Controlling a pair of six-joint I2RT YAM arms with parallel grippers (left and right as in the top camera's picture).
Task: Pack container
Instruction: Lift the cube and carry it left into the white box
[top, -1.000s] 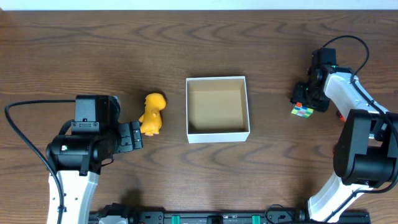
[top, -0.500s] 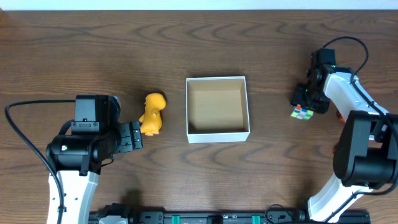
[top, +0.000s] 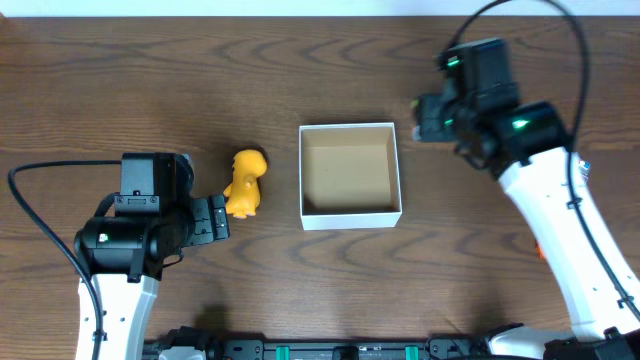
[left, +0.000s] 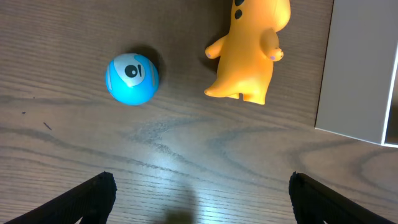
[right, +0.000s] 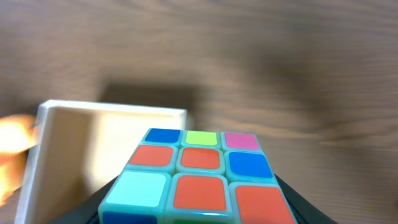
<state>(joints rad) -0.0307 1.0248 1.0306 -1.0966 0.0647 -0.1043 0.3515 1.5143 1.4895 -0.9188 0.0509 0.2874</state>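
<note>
The right gripper (top: 428, 118) has swung in from the right side of the table, where it was a second ago, and now hangs just off the far right corner of the container (top: 350, 216), clamped on a colourful puzzle cube (right: 199, 180). I'd say the cube is about to be dropped in. The white box sits mid-table, its brown floor bare, with nothing between it and the cube. Just left of it lies a yellow toy figure (top: 244, 183), with a blue ball (left: 132, 78) further left. The left gripper (left: 202, 199) hovers near them, fingers wide apart, holding nothing.
</note>
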